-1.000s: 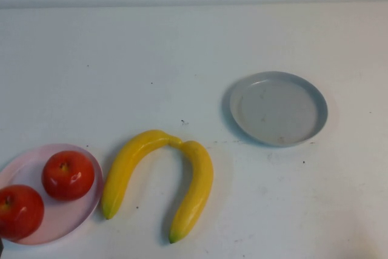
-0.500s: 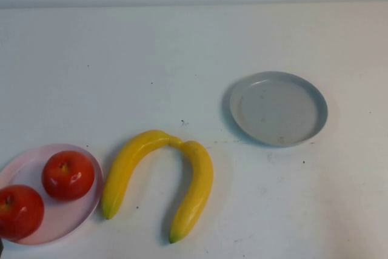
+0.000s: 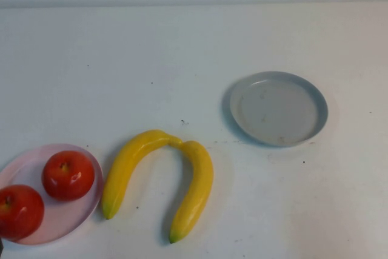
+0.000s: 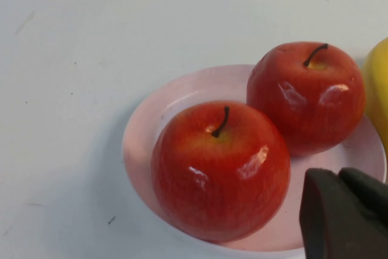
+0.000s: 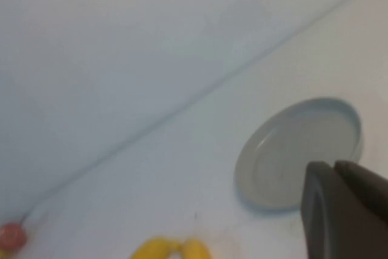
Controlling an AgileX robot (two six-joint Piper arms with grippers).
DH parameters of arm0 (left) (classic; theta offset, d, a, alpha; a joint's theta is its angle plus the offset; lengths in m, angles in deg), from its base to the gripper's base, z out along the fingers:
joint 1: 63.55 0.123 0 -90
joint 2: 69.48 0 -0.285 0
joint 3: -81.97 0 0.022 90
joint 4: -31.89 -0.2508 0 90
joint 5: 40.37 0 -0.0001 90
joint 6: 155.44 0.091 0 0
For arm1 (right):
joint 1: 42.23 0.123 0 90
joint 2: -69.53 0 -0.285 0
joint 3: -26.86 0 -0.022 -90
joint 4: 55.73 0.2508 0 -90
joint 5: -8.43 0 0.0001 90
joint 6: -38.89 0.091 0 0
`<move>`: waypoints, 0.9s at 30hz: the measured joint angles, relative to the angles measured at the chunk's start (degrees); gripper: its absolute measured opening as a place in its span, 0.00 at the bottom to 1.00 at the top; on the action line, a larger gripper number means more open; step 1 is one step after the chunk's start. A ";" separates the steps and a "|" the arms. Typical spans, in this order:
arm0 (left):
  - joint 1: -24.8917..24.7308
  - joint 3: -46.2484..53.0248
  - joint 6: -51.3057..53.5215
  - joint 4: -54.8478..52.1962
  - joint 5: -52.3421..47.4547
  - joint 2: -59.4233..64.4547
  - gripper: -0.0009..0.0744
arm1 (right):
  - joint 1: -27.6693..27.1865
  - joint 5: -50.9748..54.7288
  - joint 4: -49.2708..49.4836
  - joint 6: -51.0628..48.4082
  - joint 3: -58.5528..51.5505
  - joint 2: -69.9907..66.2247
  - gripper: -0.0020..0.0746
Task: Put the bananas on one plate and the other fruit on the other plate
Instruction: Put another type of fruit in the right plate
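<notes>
Starting at the near left corner of the white table (image 3: 182, 47), the round, shallow pale pink plate (image 3: 76, 215) carries both shiny red apples: one (image 3: 20, 211) sits at the plate's near left edge, the other (image 3: 68, 174) further in, toward the right rim. The left wrist view brings what the high view cannot: the two apples sit almost touching, dark stems up, glossy highlights on their skins, and the pink plate's rim (image 4: 142, 128) runs clear of the table around them. The left gripper (image 4: 344, 213) shows there only as a dark shape hovering near the plate's edge; its fingers are clenched together on nothing. From above, that gripper stays out of sight.

Moving right, just beside the pink plate, two curved glossy yellow bananas lie on the bare table, joined at their far ends in an arch. The left banana (image 3: 128, 168) nearly brushes the plate rim; the right banana (image 3: 194, 189) curves down toward the near edge, its greenish tip nearest the robot.

Further right and farther back, well apart from the fruit, the round grey-blue plate (image 3: 278, 108) with its raised rim holds nothing. The right wrist view looks down on it from a height, and the right gripper (image 5: 345, 210), dark and clamped shut on nothing, hangs in front of that plate's edge (image 5: 267, 144). The banana ends (image 5: 173, 250) peek in too.
</notes>
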 joint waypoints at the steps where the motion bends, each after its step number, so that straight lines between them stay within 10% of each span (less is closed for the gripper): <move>1: 0.00 0.00 0.00 0.00 0.00 0.00 0.01 | 0.00 2.48 -0.11 0.00 1.82 -1.33 0.00; 18: 0.00 0.00 0.00 0.00 0.00 0.00 0.01 | 0.47 39.01 -21.22 0.00 38.86 -55.04 0.00; 27: 0.00 0.00 0.00 0.00 0.00 0.00 0.01 | 19.96 39.13 -31.36 7.12 50.31 -71.62 0.00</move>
